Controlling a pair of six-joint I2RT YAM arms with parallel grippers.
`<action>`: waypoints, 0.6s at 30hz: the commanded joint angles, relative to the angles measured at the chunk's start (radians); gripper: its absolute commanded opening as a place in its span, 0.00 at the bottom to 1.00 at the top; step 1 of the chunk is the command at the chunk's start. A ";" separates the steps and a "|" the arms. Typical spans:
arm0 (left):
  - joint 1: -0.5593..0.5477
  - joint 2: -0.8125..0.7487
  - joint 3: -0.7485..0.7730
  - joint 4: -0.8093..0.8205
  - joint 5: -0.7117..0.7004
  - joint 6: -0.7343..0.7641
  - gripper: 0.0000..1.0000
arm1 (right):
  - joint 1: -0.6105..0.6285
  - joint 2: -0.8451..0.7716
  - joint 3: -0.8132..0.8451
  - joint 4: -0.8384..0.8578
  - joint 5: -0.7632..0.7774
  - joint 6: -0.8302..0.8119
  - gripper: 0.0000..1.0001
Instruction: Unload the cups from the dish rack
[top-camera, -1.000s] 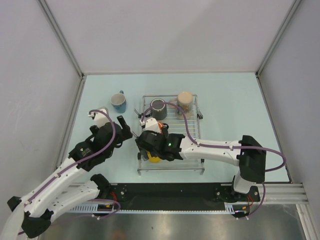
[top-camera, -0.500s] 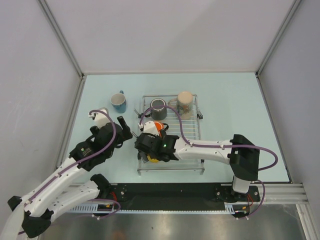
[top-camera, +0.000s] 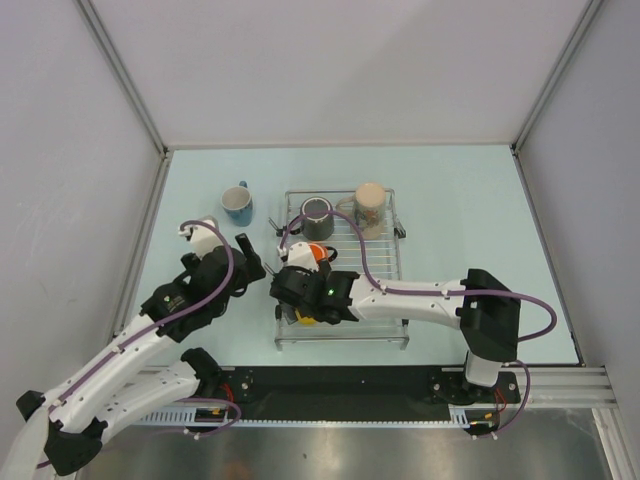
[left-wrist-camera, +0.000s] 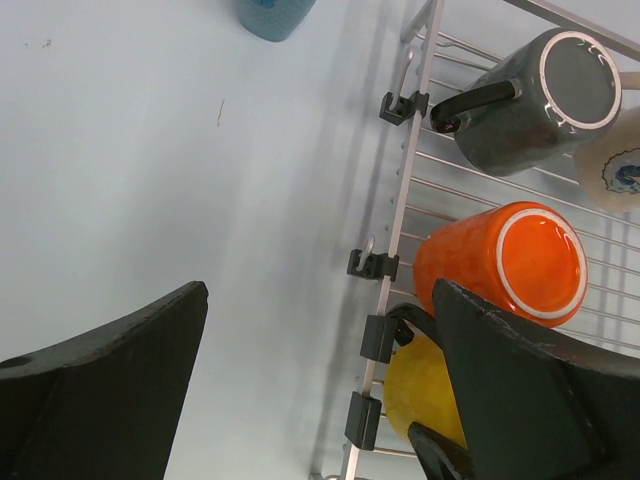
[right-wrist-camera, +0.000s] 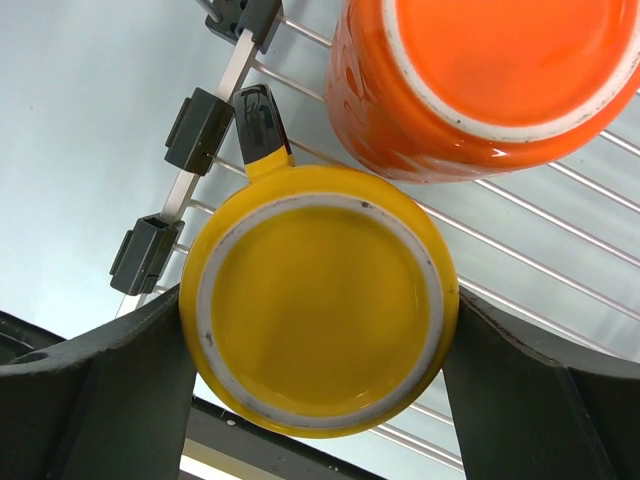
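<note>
The dish rack (top-camera: 340, 343) holds three upside-down cups plus a tall beige one (top-camera: 370, 205): dark grey (top-camera: 318, 218), orange (top-camera: 319, 256) and yellow (top-camera: 307, 319). The blue cup (top-camera: 238, 204) stands on the table left of the rack. My right gripper (right-wrist-camera: 320, 330) reaches down over the yellow cup (right-wrist-camera: 320, 300), its fingers (right-wrist-camera: 120, 380) pressed against both sides of it. The orange cup (right-wrist-camera: 480, 80) lies close beside it. My left gripper (left-wrist-camera: 320, 300) hovers open over bare table just left of the rack's edge (left-wrist-camera: 405, 200), holding nothing.
The rack's left rail carries small black clips (right-wrist-camera: 200, 130) next to the yellow cup's dark handle (right-wrist-camera: 262, 125). Grey walls enclose the table at the back and both sides. Purple cables loop over both arms.
The right arm lowered slightly over the rack's near left corner, and its fingers drew in against the yellow cup. The left arm stayed almost still.
</note>
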 joint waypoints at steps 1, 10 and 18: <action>-0.005 0.002 -0.009 0.016 -0.002 -0.024 1.00 | -0.004 -0.039 -0.020 -0.007 0.053 0.038 0.00; -0.005 0.014 -0.001 0.031 -0.006 -0.015 1.00 | -0.004 -0.161 -0.018 -0.049 0.134 0.025 0.00; -0.005 0.056 0.017 0.057 0.014 -0.009 1.00 | -0.021 -0.284 0.023 -0.093 0.172 -0.004 0.00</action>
